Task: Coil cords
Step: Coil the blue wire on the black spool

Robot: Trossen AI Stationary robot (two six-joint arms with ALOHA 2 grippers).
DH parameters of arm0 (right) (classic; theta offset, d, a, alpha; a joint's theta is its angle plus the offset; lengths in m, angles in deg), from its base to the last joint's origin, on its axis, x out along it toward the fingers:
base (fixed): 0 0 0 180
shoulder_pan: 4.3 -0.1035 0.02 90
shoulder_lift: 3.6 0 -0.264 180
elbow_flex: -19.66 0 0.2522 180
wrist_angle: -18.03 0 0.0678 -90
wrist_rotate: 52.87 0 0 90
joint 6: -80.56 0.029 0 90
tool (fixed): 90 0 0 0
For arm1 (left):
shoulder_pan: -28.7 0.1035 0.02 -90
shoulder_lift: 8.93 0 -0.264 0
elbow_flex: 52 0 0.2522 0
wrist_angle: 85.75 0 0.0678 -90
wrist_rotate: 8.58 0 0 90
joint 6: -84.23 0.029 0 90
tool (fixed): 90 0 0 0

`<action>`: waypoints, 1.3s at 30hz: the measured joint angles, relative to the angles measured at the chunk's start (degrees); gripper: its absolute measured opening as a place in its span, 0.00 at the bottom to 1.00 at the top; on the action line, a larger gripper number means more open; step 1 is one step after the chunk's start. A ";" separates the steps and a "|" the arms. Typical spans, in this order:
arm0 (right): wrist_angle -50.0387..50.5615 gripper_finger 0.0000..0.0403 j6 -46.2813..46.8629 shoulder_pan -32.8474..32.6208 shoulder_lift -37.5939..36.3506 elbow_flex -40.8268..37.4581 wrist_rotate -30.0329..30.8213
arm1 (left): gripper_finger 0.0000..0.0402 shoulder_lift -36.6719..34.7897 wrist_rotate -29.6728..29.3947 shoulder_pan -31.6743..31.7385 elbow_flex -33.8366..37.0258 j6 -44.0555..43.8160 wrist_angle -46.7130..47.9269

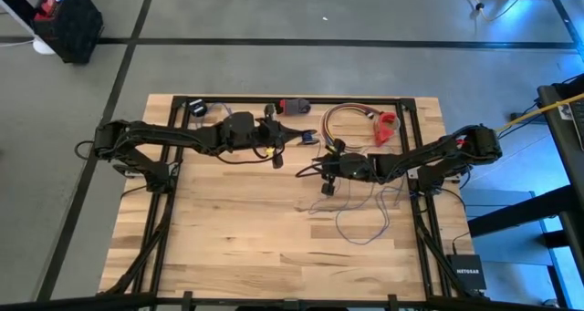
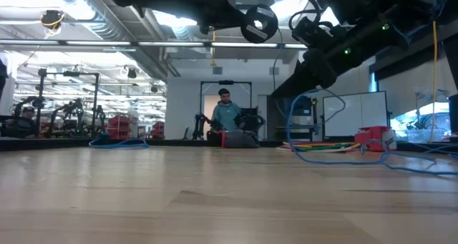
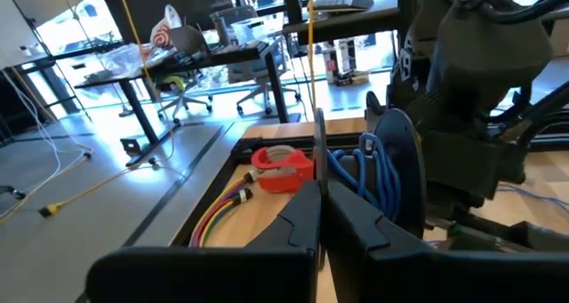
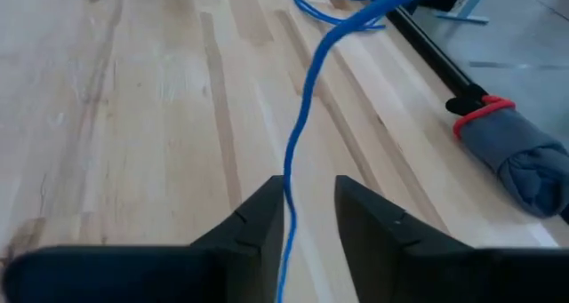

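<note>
Lifting wire (image 4: 302, 116) | right end effector (image 4: 309, 216) apart, wire between | left end effector (image 3: 320, 216) together, mid-table, raised

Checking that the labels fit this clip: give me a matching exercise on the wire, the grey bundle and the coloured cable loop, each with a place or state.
1 wire
2 grey bundle
3 coloured cable loop

a beside the red roll
b running between the fingers of the open right gripper
c banded in red

Pairs: 1-b, 2-c, 3-a.
The left gripper hangs over the table's far side.
</note>
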 joint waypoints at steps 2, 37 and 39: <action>-0.59 0.20 0.08 0.00 -0.02 0.00 0.04 | 0.00 0.00 0.02 0.00 -0.02 0.04 0.01; -16.89 0.01 -11.28 -5.45 12.22 9.69 20.95 | 0.00 0.59 -9.37 -3.28 -0.09 -2.72 -7.42; -12.15 0.00 -12.27 -6.01 12.20 12.10 22.37 | 0.00 0.59 -11.01 -3.30 -0.09 -2.30 -6.55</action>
